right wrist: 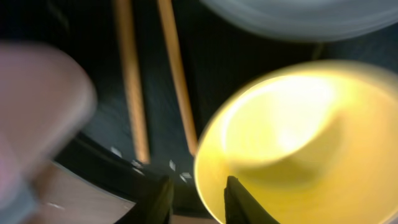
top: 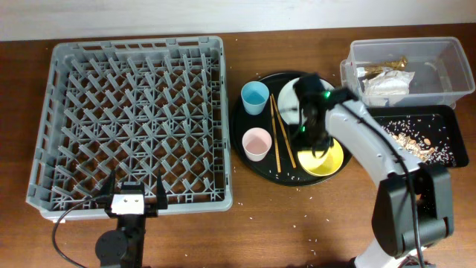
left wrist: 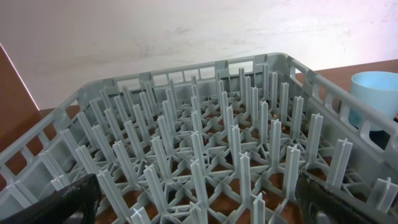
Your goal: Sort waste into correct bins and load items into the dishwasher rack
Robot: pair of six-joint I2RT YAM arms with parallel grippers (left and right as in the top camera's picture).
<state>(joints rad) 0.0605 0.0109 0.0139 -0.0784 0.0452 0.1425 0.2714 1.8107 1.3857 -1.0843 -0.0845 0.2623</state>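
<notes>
My right gripper [top: 313, 146] [right wrist: 198, 200] is down at the yellow bowl [top: 332, 163] [right wrist: 292, 137], its fingers partly open over the bowl's near rim, one inside and one outside. The bowl sits on the round black tray with the wooden chopsticks [top: 279, 134] [right wrist: 177, 81], pink cup [top: 256, 143] [right wrist: 37, 106], light-blue cup [top: 254, 97] [left wrist: 376, 93] and grey-white plate [top: 288, 106] [right wrist: 298, 18]. My left gripper [top: 135, 195] [left wrist: 199, 205] is open and empty at the front edge of the grey dishwasher rack [top: 134, 119] [left wrist: 205, 124].
The clear tub [top: 450, 52] at the back right holds the white napkin [top: 385, 85] and gold wrapper [top: 387, 68]. The shallow black tray [top: 446, 113] beside it holds food scraps [top: 416, 141]. The round black tray [top: 290, 165] lies between rack and bins. Crumbs dot the table.
</notes>
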